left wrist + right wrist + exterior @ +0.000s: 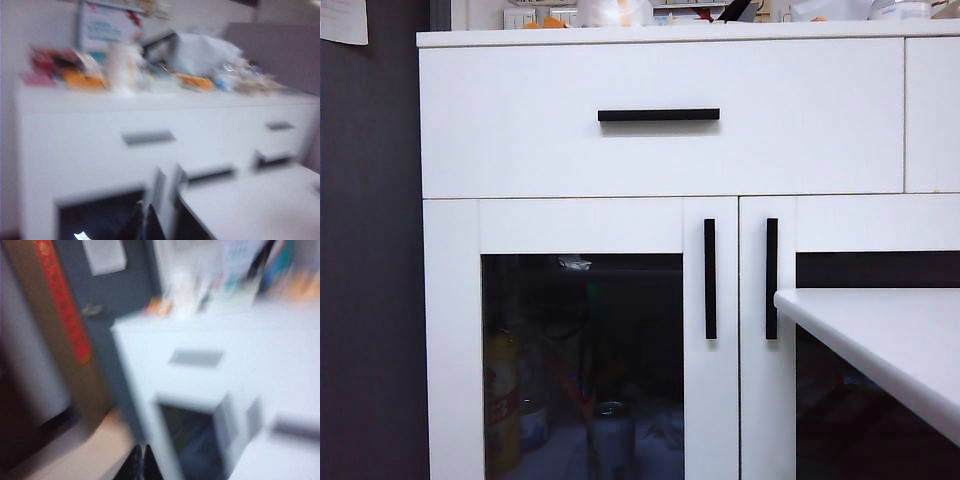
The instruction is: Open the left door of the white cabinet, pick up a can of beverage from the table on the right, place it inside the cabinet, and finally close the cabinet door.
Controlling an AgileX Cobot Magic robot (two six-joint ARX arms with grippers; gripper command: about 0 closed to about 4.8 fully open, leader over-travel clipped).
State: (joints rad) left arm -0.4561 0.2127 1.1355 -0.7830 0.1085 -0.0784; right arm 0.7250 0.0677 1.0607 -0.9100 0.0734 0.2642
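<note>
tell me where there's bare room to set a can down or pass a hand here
The table on the right is bare right up to its rounded edge. The white cabinet top is crowded with clutter. Behind the shut left door, bottles and a can fill the floor. Both the left gripper and right gripper are shut.

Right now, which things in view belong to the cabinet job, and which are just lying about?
Job: white cabinet; left door, shut; table, no can visible on it; can behind the door glass; left gripper and right gripper, fingers shut, empty.

Lying about: drawer; right door; clutter on cabinet top; yellow bottle.
</note>
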